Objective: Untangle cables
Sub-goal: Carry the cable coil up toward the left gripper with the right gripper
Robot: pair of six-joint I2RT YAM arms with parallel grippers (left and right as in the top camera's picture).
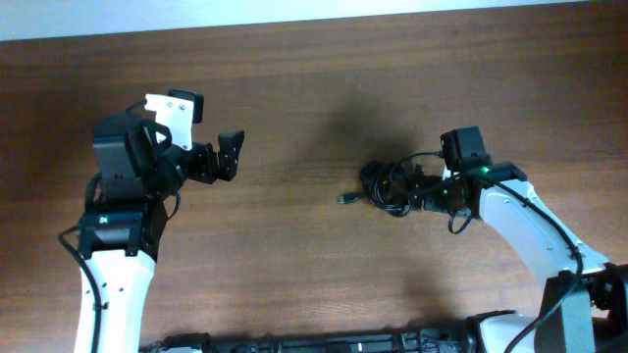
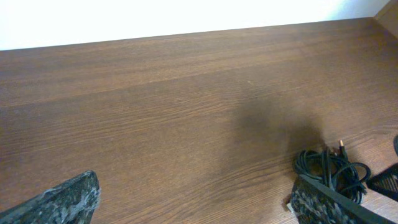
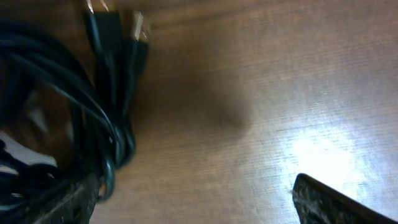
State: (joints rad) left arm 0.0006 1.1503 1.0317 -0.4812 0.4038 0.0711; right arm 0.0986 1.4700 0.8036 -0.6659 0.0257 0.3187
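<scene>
The right gripper [image 3: 196, 183] has its jaws wide apart and clamped on nothing. In its wrist view the cables [image 3: 93, 124] crowd against one finger [image 3: 56, 205], while the other finger has only bare wood in front of it. My reading is that the gripper sits low at the bundle's edge so that a strand can be taken between the fingers, but none lies in the gap yet. The same close view shows two plugs [image 3: 140, 28] side by side at the top of the bunch; the strands beneath them are too blurred to trace. The overhead view gives what that one cannot: the bundle is one tight dark knot [image 1: 388, 184] on the table [image 1: 294, 78], right of centre, touching the right gripper [image 1: 407, 193], with a single plug [image 1: 345, 199] poking out toward the middle. The left gripper [image 1: 231, 155] hangs well apart from the knot, jaws also spread and empty — probably waiting until there is a loose end to pull against. Its own camera, looking across the wood between its fingers [image 2: 68, 199], catches the cables [image 2: 329, 171] from the far side as loose overlapping loops — a shape the overhead view flattens into a blot.
</scene>
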